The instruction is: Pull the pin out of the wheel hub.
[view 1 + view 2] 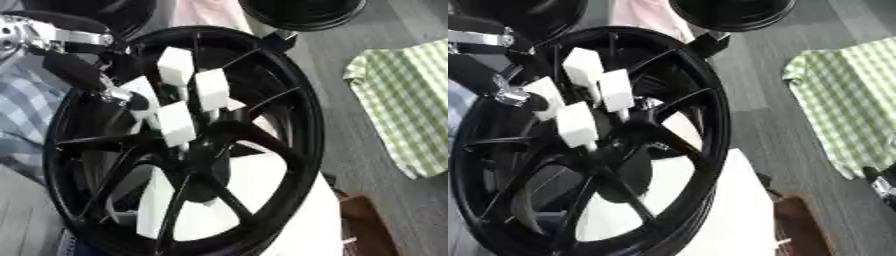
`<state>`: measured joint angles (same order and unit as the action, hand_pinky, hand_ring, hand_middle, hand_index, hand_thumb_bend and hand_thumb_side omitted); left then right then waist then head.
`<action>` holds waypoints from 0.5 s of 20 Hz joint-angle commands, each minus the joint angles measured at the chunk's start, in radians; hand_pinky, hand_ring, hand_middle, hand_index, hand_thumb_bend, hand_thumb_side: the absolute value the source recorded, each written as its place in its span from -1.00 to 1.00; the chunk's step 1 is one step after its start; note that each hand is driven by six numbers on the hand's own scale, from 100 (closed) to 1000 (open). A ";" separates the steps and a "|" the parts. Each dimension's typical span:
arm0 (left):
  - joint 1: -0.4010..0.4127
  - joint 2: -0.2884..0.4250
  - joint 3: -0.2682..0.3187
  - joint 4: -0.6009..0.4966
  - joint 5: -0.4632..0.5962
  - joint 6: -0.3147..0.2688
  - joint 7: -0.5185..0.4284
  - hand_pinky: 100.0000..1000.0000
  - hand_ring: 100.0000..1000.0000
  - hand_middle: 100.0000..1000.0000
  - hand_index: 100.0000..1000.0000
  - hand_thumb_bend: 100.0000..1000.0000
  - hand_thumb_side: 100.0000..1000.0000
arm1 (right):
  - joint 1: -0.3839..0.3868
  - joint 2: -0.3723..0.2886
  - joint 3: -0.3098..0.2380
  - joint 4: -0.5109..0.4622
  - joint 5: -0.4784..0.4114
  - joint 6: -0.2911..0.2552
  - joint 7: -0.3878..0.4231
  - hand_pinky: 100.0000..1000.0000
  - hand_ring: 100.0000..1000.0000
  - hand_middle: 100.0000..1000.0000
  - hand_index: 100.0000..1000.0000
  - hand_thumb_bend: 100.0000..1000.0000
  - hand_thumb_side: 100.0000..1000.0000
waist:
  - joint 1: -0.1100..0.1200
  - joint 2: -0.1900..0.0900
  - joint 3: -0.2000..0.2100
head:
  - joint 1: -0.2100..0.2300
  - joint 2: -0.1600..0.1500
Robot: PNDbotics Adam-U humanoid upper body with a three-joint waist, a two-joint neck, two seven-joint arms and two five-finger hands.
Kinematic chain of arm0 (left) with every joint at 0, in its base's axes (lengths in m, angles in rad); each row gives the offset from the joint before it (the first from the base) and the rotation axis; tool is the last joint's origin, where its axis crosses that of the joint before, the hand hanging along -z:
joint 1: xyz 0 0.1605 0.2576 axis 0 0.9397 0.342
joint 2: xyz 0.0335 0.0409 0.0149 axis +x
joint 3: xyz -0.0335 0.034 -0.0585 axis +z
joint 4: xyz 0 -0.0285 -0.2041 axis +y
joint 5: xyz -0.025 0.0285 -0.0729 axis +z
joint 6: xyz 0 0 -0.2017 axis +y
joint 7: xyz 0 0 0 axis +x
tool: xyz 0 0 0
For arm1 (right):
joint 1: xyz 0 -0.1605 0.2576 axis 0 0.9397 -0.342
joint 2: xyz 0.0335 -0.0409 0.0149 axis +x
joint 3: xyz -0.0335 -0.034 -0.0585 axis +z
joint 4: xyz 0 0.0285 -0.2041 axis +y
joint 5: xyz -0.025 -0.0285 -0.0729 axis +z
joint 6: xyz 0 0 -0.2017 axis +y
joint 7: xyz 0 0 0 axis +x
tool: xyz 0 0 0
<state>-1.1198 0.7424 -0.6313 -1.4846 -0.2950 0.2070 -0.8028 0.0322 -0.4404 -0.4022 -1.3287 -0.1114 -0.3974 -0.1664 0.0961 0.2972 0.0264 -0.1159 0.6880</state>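
A large black spoked wheel (289,125) lies tilted on a white surface, its hub (206,150) near the middle of the view. My left hand (175,67) reaches in from the upper left. Its black fingertips (212,89) are at one of four white cube-headed pegs standing on the hub. Below the white cubes thin pale stems run to the hub; I cannot tell which is the pin. Nothing is clearly pinched between the fingertips. A dark and silver bit of my right hand (882,184) shows at the right edge.
A second black wheel (306,12) lies at the top edge. A green checked cloth (411,105) is spread on the grey floor to the right. A brown block (367,225) sits by the white surface (302,220) at the lower right.
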 commanded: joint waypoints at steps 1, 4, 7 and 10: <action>-0.019 0.011 0.009 0.003 -0.003 0.004 -0.004 0.64 0.50 0.05 0.57 -0.02 0.24 | 0.001 -0.023 -0.005 -0.007 0.003 -0.002 -0.003 0.27 0.38 0.18 0.57 0.28 -0.70 | -0.007 -0.018 -0.001 | 0.003 0.002; -0.022 0.005 0.006 0.008 -0.003 0.009 -0.010 0.62 0.48 0.02 0.55 -0.05 0.27 | 0.002 -0.022 -0.005 -0.007 0.003 -0.002 -0.003 0.27 0.38 0.18 0.57 0.28 -0.70 | -0.008 -0.017 -0.003 | 0.004 0.003; -0.026 -0.004 0.001 0.014 -0.003 0.015 -0.017 0.61 0.47 0.00 0.54 -0.06 0.29 | 0.003 -0.021 -0.005 -0.006 0.003 -0.002 -0.003 0.27 0.38 0.18 0.57 0.28 -0.70 | -0.008 -0.016 -0.004 | 0.004 0.005; -0.030 -0.013 -0.006 0.020 -0.008 0.018 -0.027 0.60 0.46 -0.02 0.52 -0.02 0.28 | 0.003 -0.020 -0.005 -0.006 0.003 -0.003 -0.003 0.27 0.38 0.18 0.57 0.28 -0.70 | -0.007 -0.016 -0.004 | 0.005 0.006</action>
<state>-1.1273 0.7163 -0.6442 -1.4630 -0.2982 0.2243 -0.8239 0.0357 -0.4397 -0.4018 -1.3284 -0.1114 -0.3976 -0.1666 0.0959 0.2974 0.0230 -0.1147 0.6928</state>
